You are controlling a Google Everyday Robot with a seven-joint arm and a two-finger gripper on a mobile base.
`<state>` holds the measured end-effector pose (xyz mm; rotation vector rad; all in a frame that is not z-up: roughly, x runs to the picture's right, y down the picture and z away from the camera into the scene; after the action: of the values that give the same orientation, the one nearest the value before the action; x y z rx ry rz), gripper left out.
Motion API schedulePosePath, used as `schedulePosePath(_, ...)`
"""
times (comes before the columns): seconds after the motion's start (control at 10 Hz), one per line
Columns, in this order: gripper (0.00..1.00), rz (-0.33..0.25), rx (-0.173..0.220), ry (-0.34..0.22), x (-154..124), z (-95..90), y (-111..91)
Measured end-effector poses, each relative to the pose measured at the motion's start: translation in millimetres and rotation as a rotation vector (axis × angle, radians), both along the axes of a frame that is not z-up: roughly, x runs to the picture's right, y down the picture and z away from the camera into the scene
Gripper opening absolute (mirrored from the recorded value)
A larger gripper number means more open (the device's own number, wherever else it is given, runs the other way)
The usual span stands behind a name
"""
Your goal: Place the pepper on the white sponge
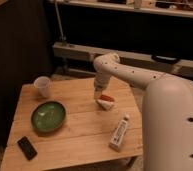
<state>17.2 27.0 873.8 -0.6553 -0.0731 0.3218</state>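
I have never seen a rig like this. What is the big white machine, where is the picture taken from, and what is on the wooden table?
The big white shape on the right is the body of a mobile robot. Its single white arm reaches over the light wooden table and ends in a two-finger gripper.

The gripper hangs right beside the small red-orange pepper, which lies on the small white wedge-shaped sponge. Whether the gripper holds the pepper is not clear.

There is only one view, looking down at the table from close beside the robot.

Also on the table:
- a round green plate
- a white cup
- a flat black phone-like device
- a white tube-shaped bottle
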Motion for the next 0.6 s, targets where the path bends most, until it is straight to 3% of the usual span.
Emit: schedulePosePath(0.6,0.03,-0.006,0.007,0.004,3.7,11.6,-2.9)
